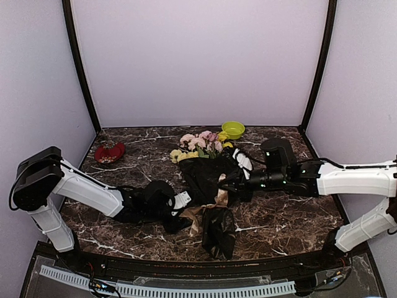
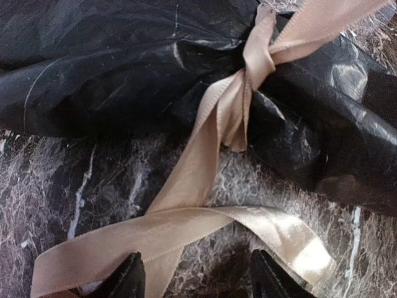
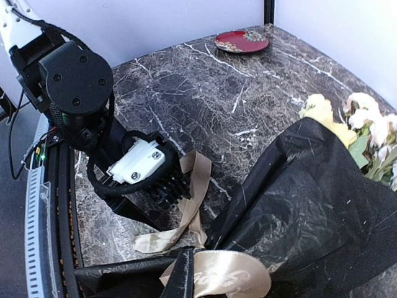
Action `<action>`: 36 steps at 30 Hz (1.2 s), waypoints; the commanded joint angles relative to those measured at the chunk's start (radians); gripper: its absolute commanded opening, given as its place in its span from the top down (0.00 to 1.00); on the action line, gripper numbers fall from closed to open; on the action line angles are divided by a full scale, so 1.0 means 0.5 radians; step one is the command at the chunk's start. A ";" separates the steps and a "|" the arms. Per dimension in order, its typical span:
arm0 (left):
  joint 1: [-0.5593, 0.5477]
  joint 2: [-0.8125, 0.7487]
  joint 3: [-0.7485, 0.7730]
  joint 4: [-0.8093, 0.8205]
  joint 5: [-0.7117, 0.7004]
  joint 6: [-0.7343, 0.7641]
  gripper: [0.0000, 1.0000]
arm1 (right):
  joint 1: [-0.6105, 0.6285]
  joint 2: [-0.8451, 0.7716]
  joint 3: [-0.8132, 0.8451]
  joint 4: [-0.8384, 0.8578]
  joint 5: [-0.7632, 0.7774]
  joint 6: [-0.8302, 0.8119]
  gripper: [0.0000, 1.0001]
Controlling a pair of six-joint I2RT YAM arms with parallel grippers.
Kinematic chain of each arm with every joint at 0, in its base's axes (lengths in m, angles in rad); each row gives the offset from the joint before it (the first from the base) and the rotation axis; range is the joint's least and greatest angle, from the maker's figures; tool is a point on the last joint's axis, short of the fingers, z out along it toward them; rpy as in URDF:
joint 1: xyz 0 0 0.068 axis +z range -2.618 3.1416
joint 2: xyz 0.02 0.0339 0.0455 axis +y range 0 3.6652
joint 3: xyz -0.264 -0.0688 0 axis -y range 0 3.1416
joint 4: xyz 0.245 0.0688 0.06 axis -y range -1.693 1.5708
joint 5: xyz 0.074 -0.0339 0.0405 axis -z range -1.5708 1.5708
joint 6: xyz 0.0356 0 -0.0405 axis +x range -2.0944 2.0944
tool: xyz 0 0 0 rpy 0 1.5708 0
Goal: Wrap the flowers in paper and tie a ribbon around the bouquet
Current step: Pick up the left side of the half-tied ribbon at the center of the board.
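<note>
Even, bright light filled the overhead view, shadows soft. White glare streaked the crinkled paper (image 2: 347, 74) at the left wrist view's upper right; the ribbon (image 2: 291, 239) gleamed lower right.

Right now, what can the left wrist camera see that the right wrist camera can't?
Only the left wrist camera shows the knot up close, cinched around the black paper. It also shows the left gripper open by a loose tail of the ribbon.

Only the right wrist camera shows the flowers, the red plate in the far corner, and the right gripper shut on the ribbon.

Both show the ribbon, the paper and the marbled table.
</note>
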 commanded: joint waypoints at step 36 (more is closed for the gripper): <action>-0.170 0.077 0.185 -0.296 -0.024 -0.179 0.71 | -0.030 0.031 0.031 0.086 -0.073 -0.133 1.00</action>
